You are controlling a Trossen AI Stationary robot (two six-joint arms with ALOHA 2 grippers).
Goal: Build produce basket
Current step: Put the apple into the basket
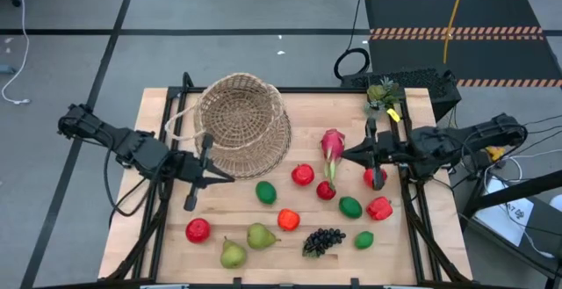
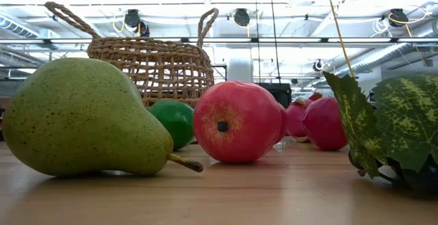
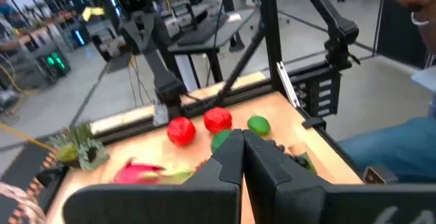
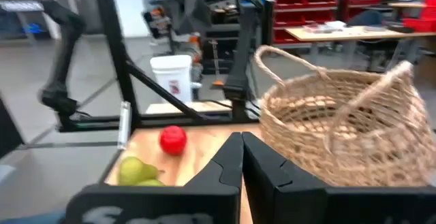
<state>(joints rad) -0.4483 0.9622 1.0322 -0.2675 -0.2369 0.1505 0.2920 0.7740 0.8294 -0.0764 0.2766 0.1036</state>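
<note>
The woven basket (image 1: 241,124) stands on its base on the table's far left half, also seen in the low view (image 2: 154,64) and the right wrist view (image 4: 340,125). Produce lies loose on the wood: a pink dragon fruit (image 1: 332,146), red apples (image 1: 302,174), limes (image 1: 265,191), pears (image 1: 261,235) and a dark grape bunch (image 1: 323,240). My left gripper (image 1: 228,177) hovers shut just near of the basket, pointing right. My right gripper (image 1: 345,155) hovers shut beside the dragon fruit, pointing left. Neither holds anything.
A small potted plant (image 1: 384,96) stands at the far right corner. A red pepper (image 1: 379,208) and another lime (image 1: 349,206) lie below my right arm. Black frame rails (image 1: 167,140) run along the table's left and right sides.
</note>
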